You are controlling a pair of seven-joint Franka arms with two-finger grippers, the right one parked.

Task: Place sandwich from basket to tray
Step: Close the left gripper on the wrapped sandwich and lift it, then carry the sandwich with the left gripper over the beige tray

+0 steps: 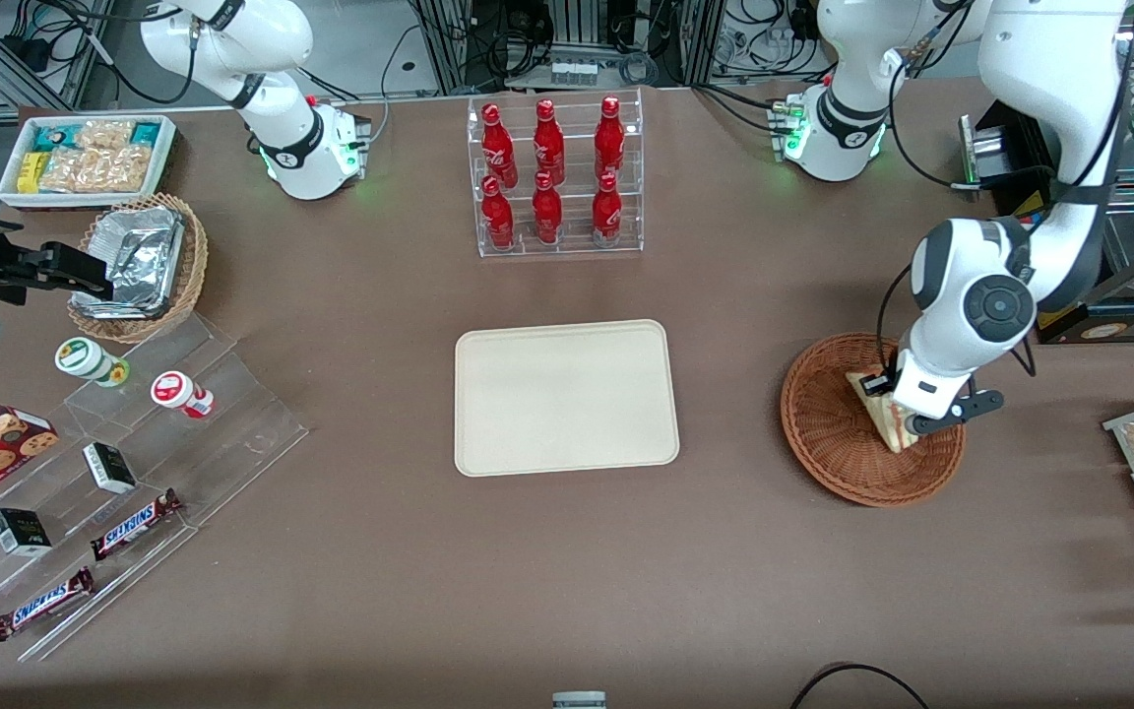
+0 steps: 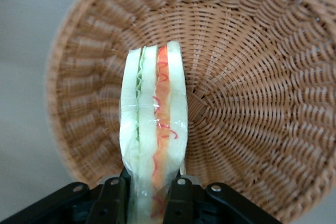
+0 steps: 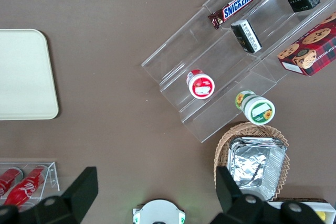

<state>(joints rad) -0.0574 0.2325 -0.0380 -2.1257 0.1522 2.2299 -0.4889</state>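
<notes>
The black end effector (image 2: 147, 203) grips the wrapped triangular white-bread sandwich (image 2: 154, 140) inside the round brown wicker basket (image 1: 828, 423). On the brown worktop (image 1: 724, 551), the flat cream rectangular tray (image 1: 567, 397) lies well apart, with bare surface between them.

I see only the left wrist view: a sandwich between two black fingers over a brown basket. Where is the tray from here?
Observer: The tray lies beside the basket, toward the parked arm's end of the table.
Operator: Is something already on the tray?
Observer: No, the front view shows nothing on it.
Operator: Is the sandwich already out of the basket?
Observer: Not yet. The hand is shut on the sandwich, which is inside the basket's rim in the front view.
</notes>
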